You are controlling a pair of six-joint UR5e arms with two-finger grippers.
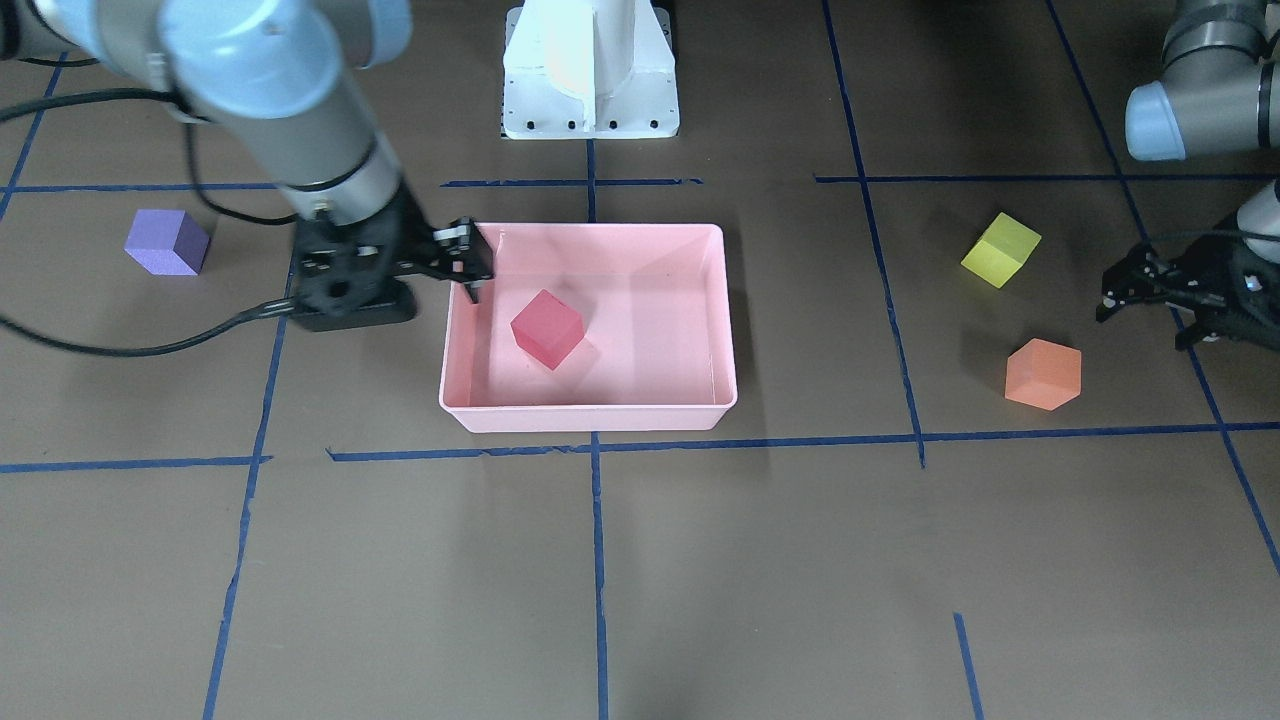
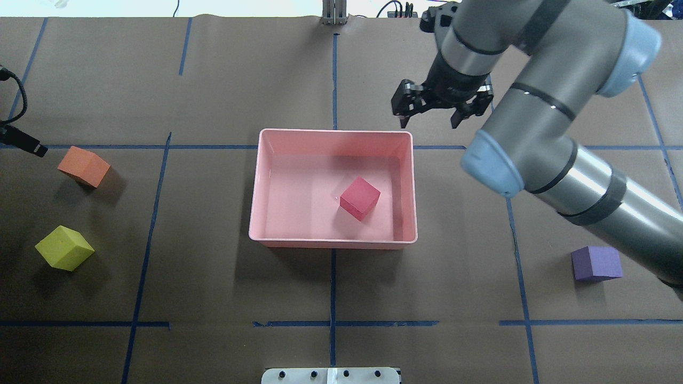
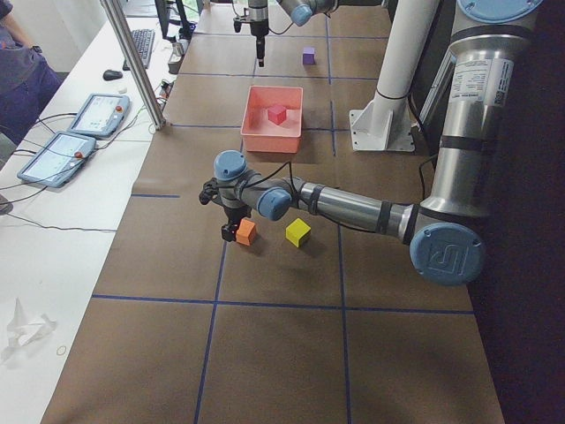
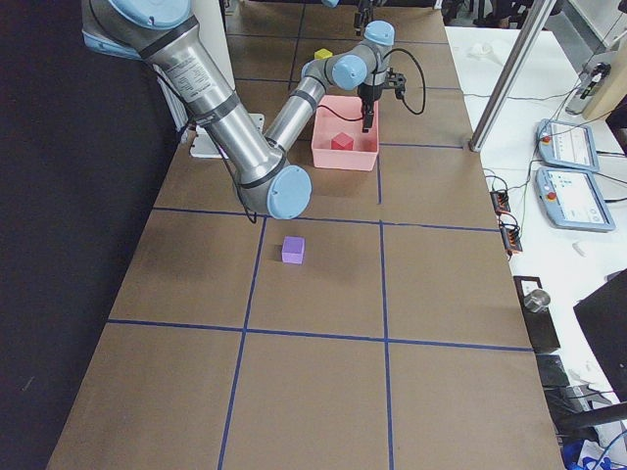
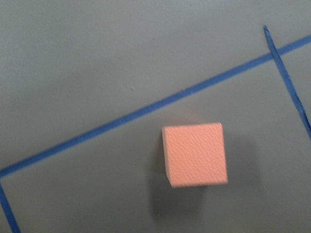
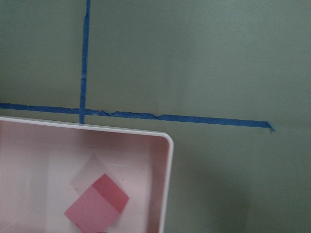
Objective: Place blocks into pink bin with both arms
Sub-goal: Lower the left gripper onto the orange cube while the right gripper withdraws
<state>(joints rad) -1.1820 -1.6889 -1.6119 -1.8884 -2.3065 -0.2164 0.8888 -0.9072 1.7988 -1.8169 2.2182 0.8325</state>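
The pink bin (image 2: 331, 244) sits mid-table with the red-pink block (image 2: 359, 198) lying inside it, also in the right wrist view (image 6: 96, 208). My right gripper (image 2: 429, 120) is open and empty, hovering over the bin's far right corner (image 1: 472, 262). The purple block (image 2: 596, 263) lies on the table on the right arm's side. The orange block (image 2: 84, 166) and the yellow-green block (image 2: 64, 247) lie on the left side. My left gripper (image 1: 1118, 285) looks open and empty, just above the orange block (image 5: 195, 154); its fingers do not show in the left wrist view.
The white pedestal base (image 1: 590, 70) stands at the robot's edge behind the bin. Blue tape lines cross the brown table. A side table with tablets (image 3: 97, 115) and a metal pole (image 3: 132, 62) runs along the far edge, with an operator (image 3: 18, 71) there.
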